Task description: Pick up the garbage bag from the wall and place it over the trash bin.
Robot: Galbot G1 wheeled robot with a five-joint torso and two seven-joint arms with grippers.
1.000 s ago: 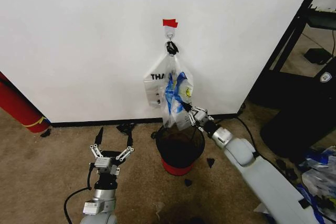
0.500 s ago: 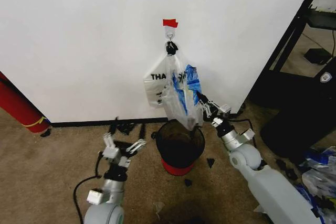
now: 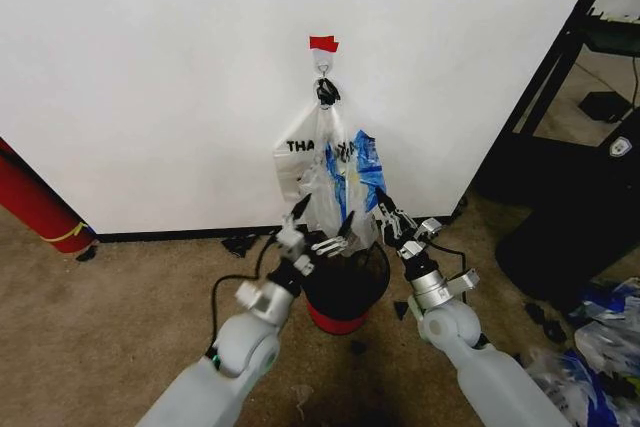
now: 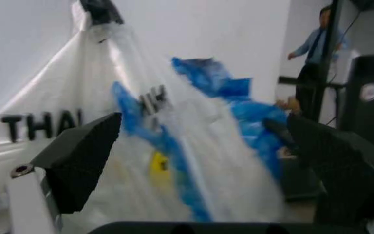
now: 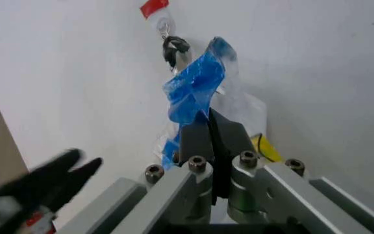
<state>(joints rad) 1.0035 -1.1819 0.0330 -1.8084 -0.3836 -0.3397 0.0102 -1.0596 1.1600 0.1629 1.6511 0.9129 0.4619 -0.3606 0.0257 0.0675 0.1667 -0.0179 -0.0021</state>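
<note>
Overhead, right gripper (image 3: 382, 209) pinches garbage bag (image 3: 345, 187); wrist-side, left gripper (image 4: 200, 146) gapes wide.

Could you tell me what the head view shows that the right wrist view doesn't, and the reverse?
Head view only: the trash bin on the carpet under the bags. Right wrist view only: the right gripper close up, jaws shut on the bag's blue strip. Both show the hook, red tape and white wall.
</note>
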